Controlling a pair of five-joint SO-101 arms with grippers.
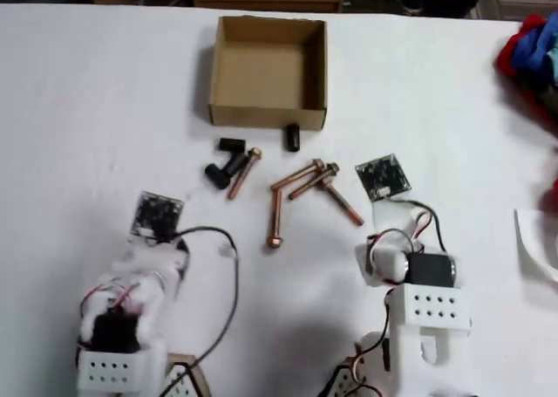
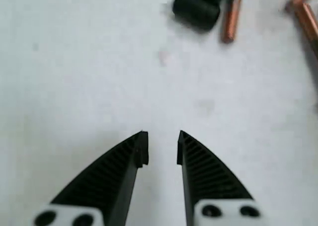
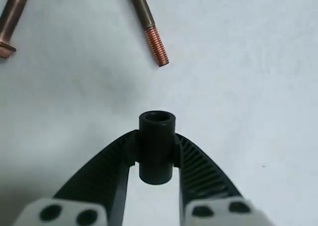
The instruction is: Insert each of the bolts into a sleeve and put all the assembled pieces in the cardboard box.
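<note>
No legible text, labels, numbers or signs on anything in view.

Beyond my left fingers point(image 2: 119, 171), the matte black cylindrical sleeve point(image 2: 196, 10) is blurred; the copper-coloured metal bolt point(image 2: 232, 12) beside it is cut off by the edge.

Tbl point(image 1: 105, 92) — 1 box point(image 1: 267, 116), bolts point(image 1: 275, 214), sleeves point(image 1: 292, 136)

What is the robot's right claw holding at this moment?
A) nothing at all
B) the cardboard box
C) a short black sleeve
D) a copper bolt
C: in the right wrist view, the right claw is shut on a short black sleeve, held upright, while the copper bolts lie loose beyond it.
</note>
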